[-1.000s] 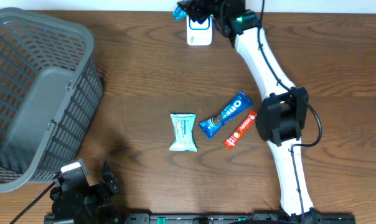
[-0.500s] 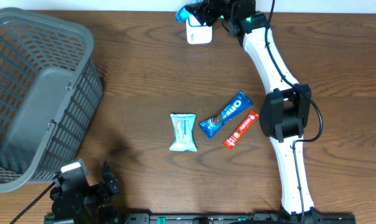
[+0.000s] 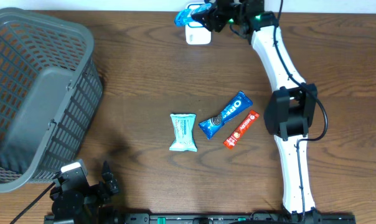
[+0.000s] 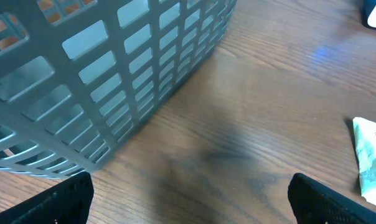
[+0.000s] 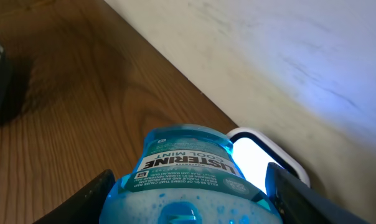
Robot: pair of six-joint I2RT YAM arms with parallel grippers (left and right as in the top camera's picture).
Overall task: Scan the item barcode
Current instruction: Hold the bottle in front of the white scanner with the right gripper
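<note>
The item is a blue Listerine Cool Mint bottle point(image 3: 185, 17), held on its side above the table's far edge. My right gripper point(image 3: 205, 17) is shut on it. In the right wrist view its black fingers point(image 5: 91, 200) clamp both sides of the bottle point(image 5: 188, 171), label facing the camera. The white barcode scanner point(image 3: 198, 35) stands just below the bottle in the overhead view. Its lit face point(image 5: 256, 158) shows right behind the bottle. My left gripper point(image 3: 104, 180) rests at the near left with its jaws wide open and nothing between its fingers point(image 4: 63, 202).
A grey plastic basket point(image 3: 38, 93) fills the left side, close to my left gripper point(image 4: 191, 200). A teal snack packet point(image 3: 183, 132), a blue Oreo pack point(image 3: 226, 114) and a red bar point(image 3: 239, 129) lie mid-table. A pale wall point(image 5: 287, 56) runs behind the scanner.
My right arm has shifted right and slightly away from the back edge, carrying the bottle a little to the right over the scanner. The left arm has not moved.
</note>
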